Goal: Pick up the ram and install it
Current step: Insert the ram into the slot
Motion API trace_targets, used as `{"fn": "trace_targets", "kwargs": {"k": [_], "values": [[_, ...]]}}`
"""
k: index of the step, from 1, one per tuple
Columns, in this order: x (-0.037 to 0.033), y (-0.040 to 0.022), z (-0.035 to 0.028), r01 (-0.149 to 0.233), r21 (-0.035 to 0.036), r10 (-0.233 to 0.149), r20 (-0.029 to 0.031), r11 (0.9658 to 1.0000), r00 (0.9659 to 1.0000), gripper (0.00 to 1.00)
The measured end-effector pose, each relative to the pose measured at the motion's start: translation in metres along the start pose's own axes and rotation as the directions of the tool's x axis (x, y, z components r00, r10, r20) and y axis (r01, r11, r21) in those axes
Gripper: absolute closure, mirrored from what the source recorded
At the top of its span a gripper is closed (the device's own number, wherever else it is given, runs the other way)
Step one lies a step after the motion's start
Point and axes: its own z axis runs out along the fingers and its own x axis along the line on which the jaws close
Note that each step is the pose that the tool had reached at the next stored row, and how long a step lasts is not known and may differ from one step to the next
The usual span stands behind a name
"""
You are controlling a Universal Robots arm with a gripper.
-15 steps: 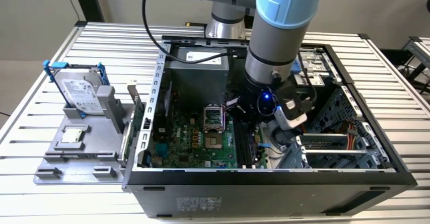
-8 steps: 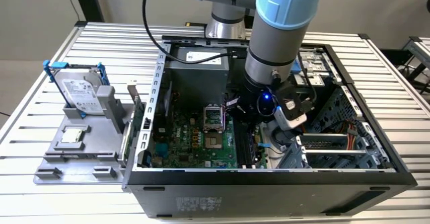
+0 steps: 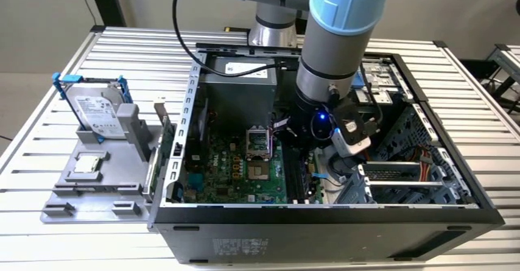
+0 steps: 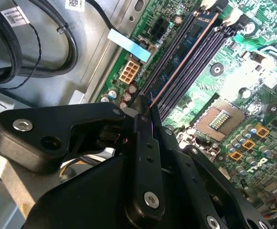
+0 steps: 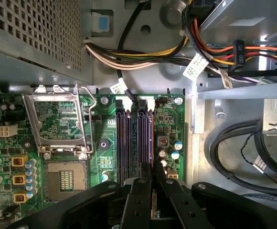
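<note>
Dark green and seen edge-on, the ram (image 4: 184, 57) is pinched near its middle between the fingers of the hand (image 4: 143, 107), which are pressed together on it. In the second wrist view it is stood on its long edge along the memory slots (image 5: 124, 143), beside the processor socket (image 4: 219, 119); whether it is fully seated cannot be told.

Judged from these views, the step in hand is the seating of the stick. For this to be done well, the board should be kept upright and parallel to its slot, so that both ends go down evenly and no twist is put on the thin edge. The white end latches (image 4: 234, 16) beyond the socket should be watched, and the black cables (image 4: 28, 43), on the far side of the slots from the socket, should be kept out of the way.

The open computer case (image 3: 325, 216) is laid on a slatted metal counter (image 3: 488, 253). Well apart from the socket, outside the case, a grey holder (image 3: 89, 192) carries a hard drive (image 3: 97, 109) and a small square chip (image 3: 87, 163). A plain pale wall (image 3: 49, 15) is seen behind.
</note>
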Motion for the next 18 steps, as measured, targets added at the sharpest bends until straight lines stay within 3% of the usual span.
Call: {"fn": "trace_targets", "kwargs": {"k": [6, 18], "values": [[0.0, 0.0002, 0.0053, 0.0, -0.0005, 0.0, 0.0001, 1.0, 1.0, 1.0], [0.0, 0.0002, 0.0057, 0.0, -0.0007, 0.0, -0.0035, 1.0, 1.0, 1.0]]}}
